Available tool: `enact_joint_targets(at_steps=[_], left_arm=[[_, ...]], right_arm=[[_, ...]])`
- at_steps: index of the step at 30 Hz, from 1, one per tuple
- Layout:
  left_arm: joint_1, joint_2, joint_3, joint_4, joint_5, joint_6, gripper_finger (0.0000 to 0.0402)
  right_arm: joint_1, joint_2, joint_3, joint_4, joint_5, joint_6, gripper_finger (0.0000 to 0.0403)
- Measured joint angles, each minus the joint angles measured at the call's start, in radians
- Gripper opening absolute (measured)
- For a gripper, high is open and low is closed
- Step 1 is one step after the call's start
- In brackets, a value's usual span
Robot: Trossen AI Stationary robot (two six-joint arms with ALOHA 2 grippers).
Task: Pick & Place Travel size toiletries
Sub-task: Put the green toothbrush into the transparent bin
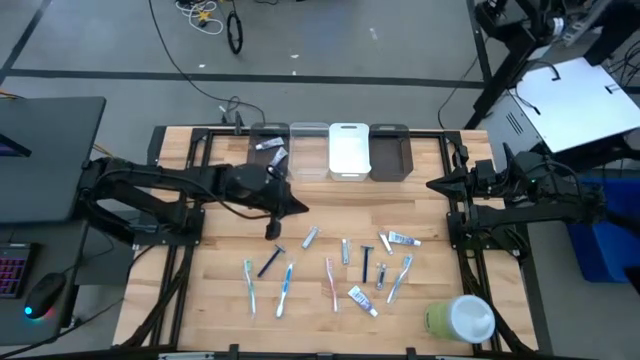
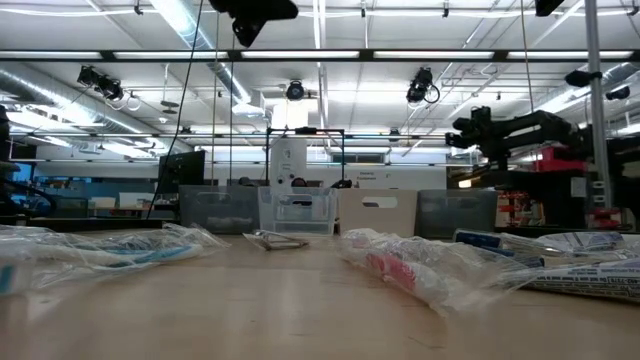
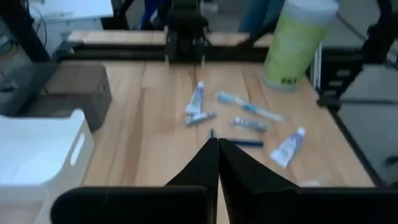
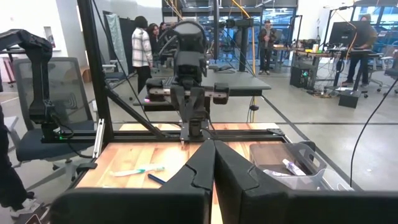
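Four bins [image 1: 329,150] line the table's [image 1: 220,300] far edge, toiletries [image 1: 345,265] scattered before them.

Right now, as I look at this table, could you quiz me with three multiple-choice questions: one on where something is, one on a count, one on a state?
1. Where is the big green-and-white container?
A. Inside the white bin
B. At a table corner on the right arm's side
C. Under the left arm

2. How many bins stand in the row at the table's far edge?
A. Two
B. Four
C. Six

3. How are the left gripper's fingers?
A. Wide open
B. Closed on a toothbrush
C. Closed, holding nothing

Answers:
1 B: the green-and-white container sits by that corner of the table.
2 B: the bins number four.
3 C: the left gripper has its fingers together and empty.
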Motion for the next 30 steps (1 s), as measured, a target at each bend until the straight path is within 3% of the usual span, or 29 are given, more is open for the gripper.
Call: enact_joint_targets(at_steps=[14,20,30], left_arm=[[0.001,-0.045,0.001,0.441,-0.025,-0.102,0.0011],[0.001,-0.133,-0.001,0.418,-0.071,-0.091,0.0007],[0.001,-0.335,0.001,0.389,-0.102,0.036,0.0008]], right_arm=[[0.000,0.011,0.000,0.067,0.000,0.036,0.0013],[0.000,0.040,0.000,0.214,0.098,0.033,0.0013],[0.000,0.051,0.000,0.522,0.106,-0.085,0.0011]])
